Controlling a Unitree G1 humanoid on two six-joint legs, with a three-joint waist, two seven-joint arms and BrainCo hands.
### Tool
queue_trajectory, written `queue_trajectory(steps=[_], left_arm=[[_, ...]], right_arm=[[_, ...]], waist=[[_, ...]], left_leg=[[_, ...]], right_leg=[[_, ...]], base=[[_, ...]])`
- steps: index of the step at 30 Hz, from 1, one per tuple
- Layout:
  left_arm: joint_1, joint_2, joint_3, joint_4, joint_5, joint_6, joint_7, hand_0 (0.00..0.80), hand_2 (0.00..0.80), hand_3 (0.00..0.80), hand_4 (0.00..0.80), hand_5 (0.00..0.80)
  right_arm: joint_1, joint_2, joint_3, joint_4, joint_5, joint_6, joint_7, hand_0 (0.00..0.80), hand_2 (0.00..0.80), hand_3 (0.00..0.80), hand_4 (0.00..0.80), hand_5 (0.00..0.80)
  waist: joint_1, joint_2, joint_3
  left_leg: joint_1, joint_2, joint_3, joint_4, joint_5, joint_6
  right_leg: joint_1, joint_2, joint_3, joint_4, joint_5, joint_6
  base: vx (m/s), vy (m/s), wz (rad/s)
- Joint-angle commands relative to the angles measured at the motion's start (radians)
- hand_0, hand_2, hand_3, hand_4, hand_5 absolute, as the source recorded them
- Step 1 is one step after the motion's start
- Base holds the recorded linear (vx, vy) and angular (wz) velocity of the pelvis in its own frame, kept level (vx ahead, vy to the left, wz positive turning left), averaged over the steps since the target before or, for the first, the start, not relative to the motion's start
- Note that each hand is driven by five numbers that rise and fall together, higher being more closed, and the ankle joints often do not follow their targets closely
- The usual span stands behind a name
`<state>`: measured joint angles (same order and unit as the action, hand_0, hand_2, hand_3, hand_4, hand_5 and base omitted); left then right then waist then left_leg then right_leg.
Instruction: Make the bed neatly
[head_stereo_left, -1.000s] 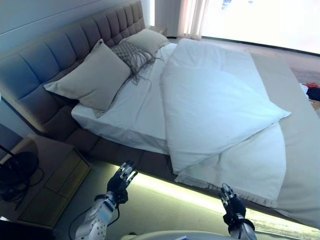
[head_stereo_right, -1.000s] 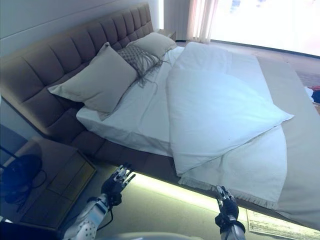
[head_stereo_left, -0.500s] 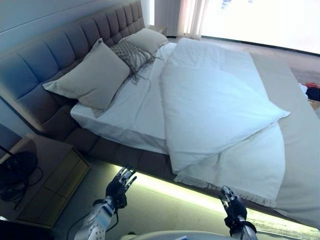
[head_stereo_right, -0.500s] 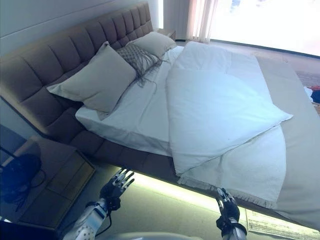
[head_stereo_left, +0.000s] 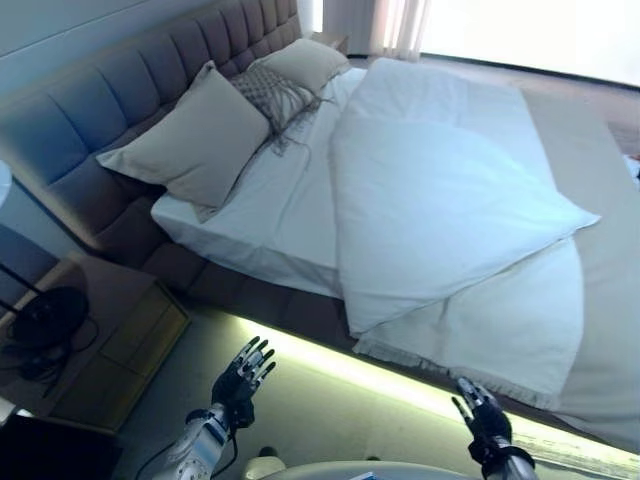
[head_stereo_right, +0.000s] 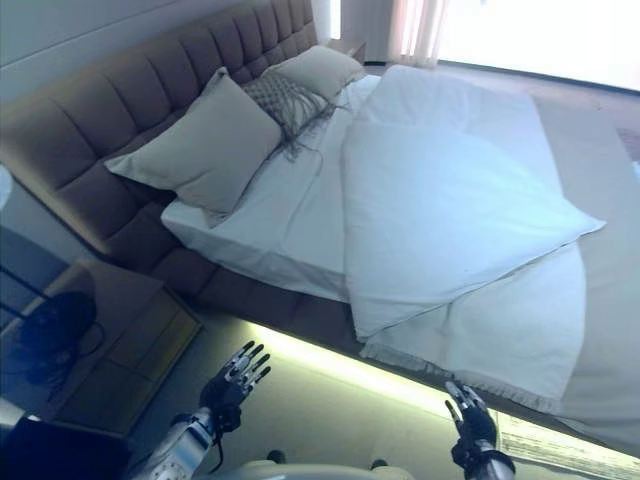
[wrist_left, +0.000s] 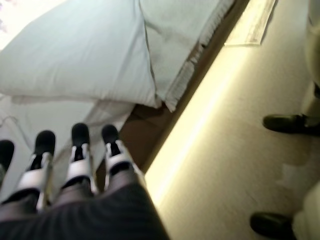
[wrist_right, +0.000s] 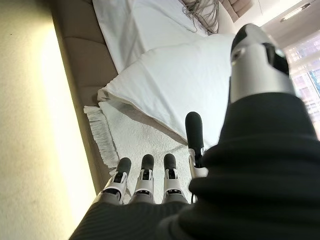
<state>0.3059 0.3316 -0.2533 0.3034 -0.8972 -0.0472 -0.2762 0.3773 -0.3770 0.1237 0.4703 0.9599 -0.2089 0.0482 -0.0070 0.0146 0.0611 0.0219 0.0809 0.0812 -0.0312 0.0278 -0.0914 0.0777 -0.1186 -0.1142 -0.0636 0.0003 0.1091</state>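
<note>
A bed with a brown tufted headboard (head_stereo_left: 120, 95) carries a white duvet (head_stereo_left: 440, 190) folded back crookedly, one corner pointing to the right. Under it lies a white fringed blanket (head_stereo_left: 500, 330) over a beige cover (head_stereo_left: 600, 290). The white sheet (head_stereo_left: 260, 215) is bare near the headboard. Two beige pillows (head_stereo_left: 190, 140) and a knitted cushion (head_stereo_left: 270, 95) lean against the headboard. My left hand (head_stereo_left: 243, 372) hovers open above the floor short of the bed's edge. My right hand (head_stereo_left: 482, 418) is open too, just below the blanket's fringe. Neither touches the bedding.
A wooden nightstand (head_stereo_left: 100, 340) stands at the left with a dark lamp base (head_stereo_left: 45, 315) and cables on it. A lit strip (head_stereo_left: 390, 380) runs under the bed's side. My own dark feet (wrist_left: 287, 122) show on the floor in the left wrist view.
The whole picture has shifted, so the camera has moved. Both hands have sunk slightly in the picture and remain open. The bedding lies as before.
</note>
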Motion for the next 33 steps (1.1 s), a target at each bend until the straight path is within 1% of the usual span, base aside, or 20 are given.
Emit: queue_trajectory(steps=[1,2,4,5,7,10,12,13,15,16,17,20,22,24,26,28,30,31,32,33], left_arm=[[-0.029,0.056,0.042,-0.076,0.018,-0.025,-0.044,0.000,0.000,0.000,0.000,0.000],[-0.040,0.065,0.039,-0.066,0.024,-0.027,-0.045,0.000,0.000,0.000,0.000,0.000],[-0.096,0.075,0.022,-0.013,0.008,-0.025,-0.037,0.000,0.000,0.000,0.000,0.000],[-0.119,0.078,0.024,0.000,-0.008,-0.020,-0.054,0.000,0.000,0.000,0.000,0.000],[-0.134,0.085,0.029,0.000,-0.004,-0.004,-0.061,0.000,0.000,0.000,0.000,0.000],[-0.159,0.101,0.031,0.013,0.007,0.024,-0.039,0.000,0.000,0.000,0.000,0.000],[-0.159,0.105,0.046,0.004,0.001,0.045,-0.016,0.000,0.000,0.000,0.000,0.000],[-0.152,0.107,0.056,-0.005,-0.004,0.050,-0.006,0.000,0.000,0.000,0.000,0.000],[-0.125,0.110,0.073,-0.018,-0.011,0.044,0.008,0.000,0.000,0.000,0.000,0.000],[-0.111,0.110,0.079,-0.022,-0.027,0.035,0.022,0.000,0.000,0.000,0.000,0.000],[-0.103,0.108,0.082,-0.020,-0.041,0.027,0.025,0.000,0.000,0.000,0.000,0.000],[-0.087,0.089,0.060,-0.010,-0.089,-0.010,0.047,0.000,0.000,0.000,0.000,0.000],[-0.101,0.068,0.022,-0.008,-0.095,-0.026,0.045,0.000,0.000,0.000,0.000,0.000],[-0.115,0.048,-0.008,-0.009,-0.079,-0.031,0.048,0.000,0.000,0.000,0.000,0.000],[-0.114,0.035,-0.022,0.000,-0.079,-0.038,0.047,0.000,0.000,0.000,0.000,0.000],[-0.105,0.031,-0.011,-0.007,-0.082,-0.037,0.046,0.000,0.000,0.000,0.000,0.000],[-0.103,0.031,0.005,-0.015,-0.079,-0.016,0.042,0.000,0.000,0.000,0.000,0.000],[-0.107,0.031,0.009,-0.014,-0.075,-0.001,0.035,0.000,0.000,0.000,0.000,0.000],[-0.112,0.029,0.007,-0.014,-0.068,0.010,0.029,0.000,0.000,0.000,0.000,0.000],[-0.119,0.027,0.000,-0.014,-0.057,0.015,0.030,0.000,0.000,0.000,0.000,0.000]], right_arm=[[0.000,0.046,0.002,-0.109,0.009,-0.031,0.037,0.000,0.000,0.000,0.000,0.000],[0.006,0.055,0.009,-0.110,0.006,-0.040,0.038,0.000,0.000,0.000,0.000,0.000],[-0.004,0.072,0.019,-0.094,0.015,-0.051,0.013,0.000,0.000,0.000,0.000,0.000],[-0.007,0.079,0.025,-0.086,0.021,-0.060,0.009,0.000,0.000,0.000,0.000,0.000],[-0.004,0.082,0.027,-0.072,0.032,-0.076,0.027,0.000,0.000,0.000,0.000,0.000],[-0.038,0.084,0.025,-0.027,0.029,-0.069,0.063,0.000,0.000,0.000,0.000,0.000],[-0.063,0.073,0.018,-0.031,0.020,-0.031,0.058,0.000,0.000,0.000,0.000,0.000],[-0.063,0.070,0.016,-0.043,0.012,-0.016,0.057,0.000,0.000,0.000,0.000,0.000],[-0.058,0.059,0.021,-0.060,0.010,0.010,0.063,0.000,0.000,0.000,0.000,0.000],[-0.053,0.055,0.028,-0.078,-0.003,0.028,0.050,0.000,0.000,0.000,0.000,0.000],[-0.047,0.045,0.030,-0.089,-0.007,0.038,0.042,0.000,0.000,0.000,0.000,0.000],[-0.021,0.018,0.036,-0.123,0.010,0.027,0.038,0.000,0.000,0.000,0.000,0.000],[-0.012,0.004,0.035,-0.131,0.033,-0.001,0.027,0.000,0.000,0.000,0.000,0.000],[-0.025,-0.005,0.035,-0.121,0.035,-0.021,0.023,0.000,0.000,0.000,0.000,0.000],[-0.060,-0.015,0.045,-0.092,0.038,-0.020,0.025,0.000,0.000,0.000,0.000,0.000],[-0.074,-0.022,0.051,-0.078,0.034,-0.003,0.042,0.000,0.000,0.000,0.000,0.000],[-0.071,-0.015,0.050,-0.062,0.029,0.000,0.056,0.000,0.000,0.000,0.000,0.000],[-0.068,-0.003,0.050,-0.059,0.030,-0.007,0.052,0.000,0.000,0.000,0.000,0.000],[-0.068,0.010,0.054,-0.057,0.032,-0.019,0.043,0.000,0.000,0.000,0.000,0.000],[-0.074,0.028,0.063,-0.055,0.034,-0.035,0.022,0.000,0.000,0.000,0.000,0.000]], waist=[[0.002,-0.061,0.021],[-0.006,-0.054,0.028],[-0.018,-0.039,0.042],[-0.018,-0.038,0.046],[-0.013,-0.049,0.043],[0.000,-0.077,0.030],[0.010,-0.082,0.022],[0.013,-0.082,0.016],[0.022,-0.081,0.009],[0.025,-0.079,0.003],[0.022,-0.074,0.000],[0.012,-0.067,0.001],[0.013,-0.068,0.014],[0.015,-0.072,0.023],[0.016,-0.073,0.021],[0.018,-0.065,0.015],[0.019,-0.052,0.008],[0.019,-0.042,0.004],[0.018,-0.035,-0.001],[0.017,-0.028,-0.007]], left_leg=[[0.008,-0.068,-0.013,0.092,-0.077,0.102],[0.005,-0.072,-0.017,0.100,-0.080,0.115],[-0.001,-0.080,-0.037,0.124,-0.086,0.139],[-0.002,-0.084,-0.047,0.132,-0.086,0.140],[-0.009,-0.087,-0.072,0.151,-0.093,0.128],[-0.009,-0.057,-0.087,0.165,-0.108,0.080],[0.014,0.014,-0.072,0.153,-0.106,0.043],[0.020,0.044,-0.064,0.147,-0.102,0.027],[0.028,0.100,-0.024,0.142,-0.087,0.006],[0.023,0.137,-0.013,0.142,-0.077,-0.010],[0.021,0.156,-0.021,0.130,-0.061,-0.014],[0.005,0.196,-0.038,0.100,0.008,-0.017],[-0.043,0.212,-0.050,0.112,0.094,-0.026],[-0.073,0.204,-0.057,0.138,0.105,-0.024],[-0.076,0.172,-0.064,0.179,0.080,-0.019],[-0.081,0.117,-0.067,0.217,0.053,-0.011],[-0.077,0.062,-0.052,0.207,0.013,0.000],[-0.064,0.021,-0.036,0.171,-0.016,0.012],[-0.050,-0.005,-0.029,0.135,-0.028,0.023],[-0.032,-0.031,-0.040,0.086,-0.027,0.040]], right_leg=[[-0.182,-0.045,0.012,0.334,0.074,0.041],[-0.230,-0.065,0.037,0.430,0.089,0.048],[-0.283,-0.096,0.101,0.573,0.131,0.027],[-0.275,-0.106,0.121,0.561,0.140,0.016],[-0.226,-0.132,0.141,0.437,0.157,0.020],[-0.154,-0.192,0.153,0.241,0.215,0.059],[-0.105,-0.209,0.114,0.157,0.187,0.082],[-0.095,-0.203,0.093,0.150,0.158,0.089],[-0.079,-0.188,0.028,0.150,0.101,0.099],[-0.081,-0.169,0.008,0.153,0.065,0.099],[-0.088,-0.149,0.021,0.165,0.044,0.090],[-0.102,-0.087,0.010,0.196,0.000,0.041],[-0.093,-0.050,-0.019,0.180,-0.001,0.011],[-0.091,-0.038,-0.038,0.162,0.000,-0.004],[-0.093,-0.032,-0.031,0.149,0.002,-0.013],[-0.088,-0.026,-0.022,0.146,-0.005,-0.018],[-0.081,-0.025,-0.024,0.147,-0.009,-0.014],[-0.078,-0.030,-0.031,0.155,-0.010,-0.008],[-0.079,-0.035,-0.036,0.163,-0.012,-0.002],[-0.088,-0.042,-0.032,0.185,-0.011,0.008]], base=[[-0.085,0.127,-0.12],[-0.093,0.091,-0.07],[-0.074,0.017,0.11],[-0.019,-0.114,0.34],[0.000,-0.273,0.37],[-0.014,-0.483,0.18],[-0.025,-0.496,0.03],[-0.047,-0.452,-0.11],[-0.090,-0.430,-0.29],[-0.110,-0.467,-0.53],[-0.108,-0.485,-0.55],[-0.089,-0.337,-0.27],[-0.119,-0.227,-0.03],[-0.101,-0.172,0.15],[-0.035,-0.091,0.21],[0.040,0.000,0.01],[0.095,0.073,-0.03],[0.112,0.129,0.09],[0.132,0.184,0.26],[0.128,0.191,0.39]])
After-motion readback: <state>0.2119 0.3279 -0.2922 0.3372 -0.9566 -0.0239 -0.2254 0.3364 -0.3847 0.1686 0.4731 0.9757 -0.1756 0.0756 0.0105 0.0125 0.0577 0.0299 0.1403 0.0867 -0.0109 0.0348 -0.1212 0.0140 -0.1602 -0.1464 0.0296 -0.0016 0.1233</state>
